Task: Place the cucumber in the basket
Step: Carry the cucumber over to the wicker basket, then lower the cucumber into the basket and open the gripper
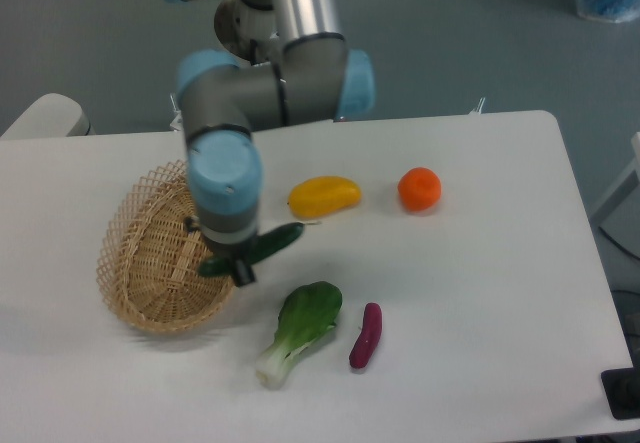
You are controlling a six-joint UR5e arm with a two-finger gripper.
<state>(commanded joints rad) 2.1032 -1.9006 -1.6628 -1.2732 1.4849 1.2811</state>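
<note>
The dark green cucumber [268, 245] is held in my gripper [236, 263], lifted and lying across the right rim of the basket [140, 263]. Its right end pokes out toward the yellow vegetable; its left end shows just below my wrist. The gripper's fingers are shut on the cucumber near its middle, mostly hidden under the wrist. The tan wicker basket sits at the left of the table, partly hidden by my arm.
A yellow vegetable [324, 196] and an orange fruit [419, 189] lie behind the cucumber. A bok choy [298, 329] and a small purple eggplant [366, 335] lie in front, right of the basket. The white table's [500, 283] edges lie right and front.
</note>
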